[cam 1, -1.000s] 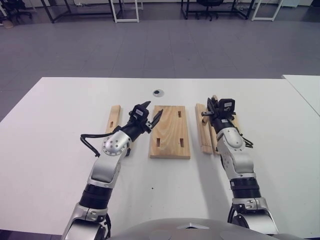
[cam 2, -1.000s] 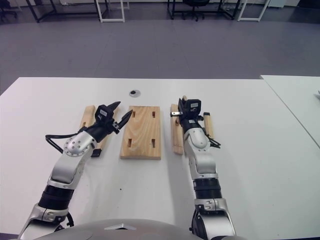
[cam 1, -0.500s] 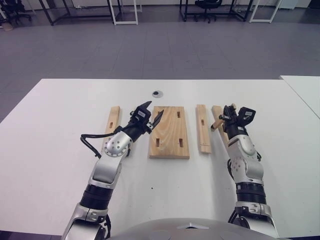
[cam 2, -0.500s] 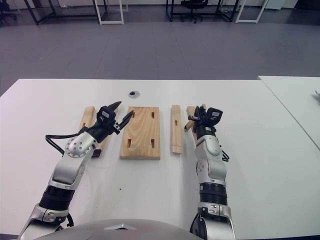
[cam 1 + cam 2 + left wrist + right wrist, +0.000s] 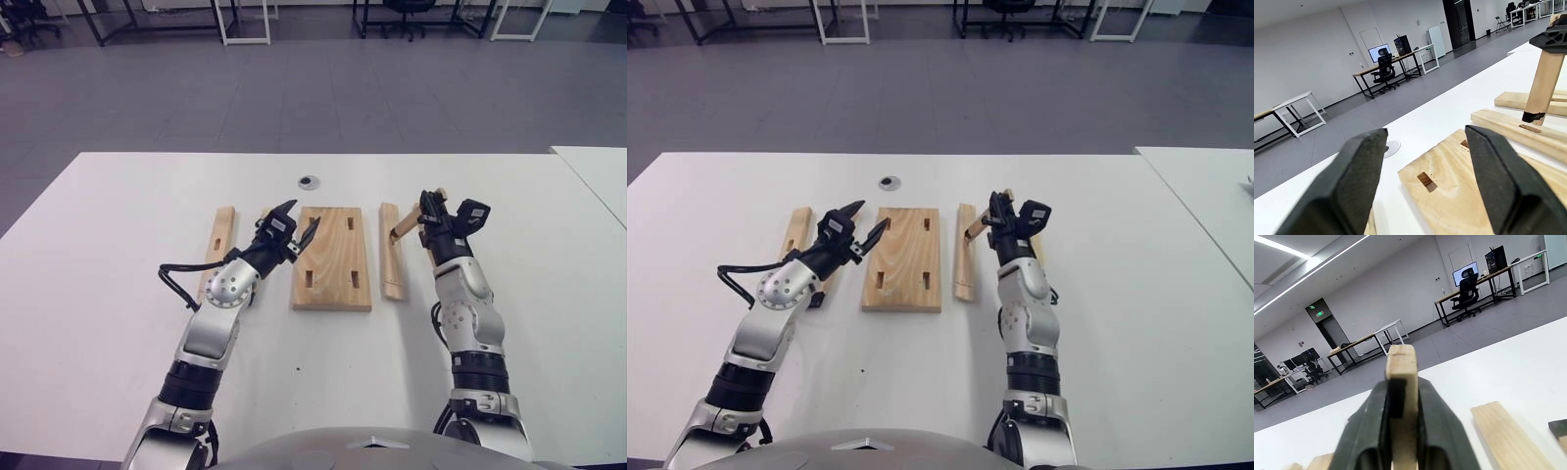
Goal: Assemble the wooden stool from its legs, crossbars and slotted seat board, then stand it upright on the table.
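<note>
Grippers stand on either side of the slotted seat board [image 5: 333, 259], which lies flat on the white table [image 5: 118, 245] with its four slots facing up.

On your left, the left gripper [image 5: 302, 215] hovers at the board's left edge, over the far half. Its two black fingers [image 5: 1347, 191] are spread wide and hold nothing.

On your right, the right gripper [image 5: 428, 211] is clamped on a short wooden bar [image 5: 402, 228] – the right wrist view shows a finger pressed against each side of it. You will see the bar tilted, upper end away from the board, dark lower end down at a slotted wooden strip [image 5: 392, 264]. In the left wrist view that end sits right at a slot in the strip; you cannot tell whether it has entered.

The slotted wooden strip lies flat just beside the board's right edge, parallel to it and apart from it. A second strip [image 5: 1520, 101] lies beyond it, partly under the right arm.

A left-hand strip [image 5: 224, 233] lies flat to the left of the left arm.

Farther back, note a round cable grommet [image 5: 310, 181] set in the table – then grey floor and office desks [image 5: 245, 20].
</note>
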